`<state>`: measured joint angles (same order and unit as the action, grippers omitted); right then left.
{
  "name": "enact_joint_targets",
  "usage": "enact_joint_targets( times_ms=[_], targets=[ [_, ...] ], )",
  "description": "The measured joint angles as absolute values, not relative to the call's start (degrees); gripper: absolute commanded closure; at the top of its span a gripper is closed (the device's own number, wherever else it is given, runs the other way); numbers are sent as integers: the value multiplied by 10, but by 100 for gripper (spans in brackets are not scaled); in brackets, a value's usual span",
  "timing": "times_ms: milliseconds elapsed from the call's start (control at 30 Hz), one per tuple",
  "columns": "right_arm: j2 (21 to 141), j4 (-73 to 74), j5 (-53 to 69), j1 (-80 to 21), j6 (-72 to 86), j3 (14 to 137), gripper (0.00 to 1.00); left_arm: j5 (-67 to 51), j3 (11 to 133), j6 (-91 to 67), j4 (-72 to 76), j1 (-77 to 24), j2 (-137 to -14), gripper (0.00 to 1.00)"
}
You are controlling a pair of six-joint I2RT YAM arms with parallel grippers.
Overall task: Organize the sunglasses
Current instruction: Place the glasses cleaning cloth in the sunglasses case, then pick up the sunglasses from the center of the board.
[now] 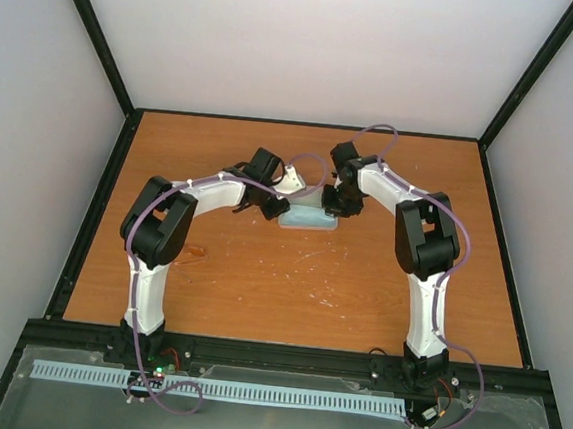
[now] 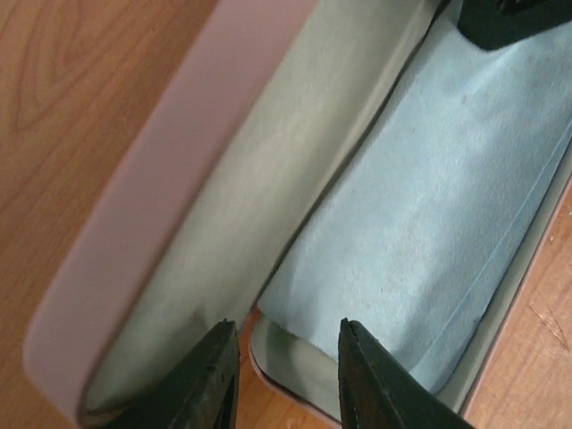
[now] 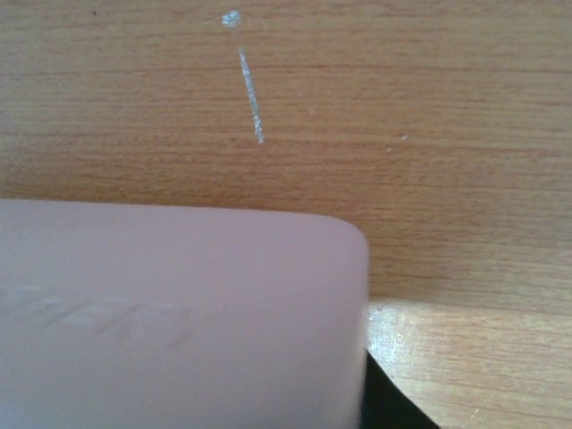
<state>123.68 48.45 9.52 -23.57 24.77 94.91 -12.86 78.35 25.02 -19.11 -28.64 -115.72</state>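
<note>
The pink case (image 1: 304,222) lies open at mid-table, its lid (image 2: 134,223) raised at the back and showing a pale lining. A light blue cloth (image 2: 429,206) covers the base of the case. The sunglasses lie on the table at the left. My left gripper (image 2: 286,380) is open, its fingers straddling the near corner where lid and base meet, with nothing clamped. My right gripper (image 1: 333,207) is at the case's right end. In the right wrist view the pink case (image 3: 179,313) fills the lower left, and only one dark finger (image 3: 389,407) shows beside it.
The wooden table (image 1: 290,285) has black rails along its edges. A dark part, probably the right gripper, shows at the top right (image 2: 509,22) of the left wrist view. The orange-brown sunglasses lie near the left arm.
</note>
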Motion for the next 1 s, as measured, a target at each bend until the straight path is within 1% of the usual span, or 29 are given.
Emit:
enact_joint_targets(
  times_ms=[33,100,133,233,333,433,500,633,700,800,867,933,1000],
  targets=[
    [1235,484,94,-236,249,948,74,-129,781,250,-191,-286,-1157,67],
    [1231,484,92,-236,250,945,67,-129,773,248,-191,-286,-1155,65],
    [1228,483,91,-236,251,943,65,-129,768,247,-192,-286,-1153,65],
    [1216,477,83,-236,256,936,64,-130,754,243,-192,-286,-1144,62],
    [1198,470,77,-236,258,926,57,-131,740,236,-192,-286,-1132,59],
    [1178,461,72,-236,262,918,55,-131,728,231,-192,-286,-1121,54],
    [1166,455,69,-236,262,917,46,-131,723,229,-192,-286,-1115,50],
    [1156,445,67,-236,265,916,44,-132,718,224,-190,-287,-1106,46],
    [1156,441,66,-236,265,913,44,-132,718,223,-190,-287,-1103,46],
    [1152,438,61,-236,269,896,45,-132,717,221,-189,-287,-1096,52],
    [1140,437,50,-237,276,877,43,-134,715,221,-189,-287,-1088,53],
    [1114,437,34,-237,288,850,42,-140,711,222,-189,-287,-1070,52],
    [1074,437,18,-237,303,816,36,-152,705,226,-188,-287,-1047,48]
  ],
)
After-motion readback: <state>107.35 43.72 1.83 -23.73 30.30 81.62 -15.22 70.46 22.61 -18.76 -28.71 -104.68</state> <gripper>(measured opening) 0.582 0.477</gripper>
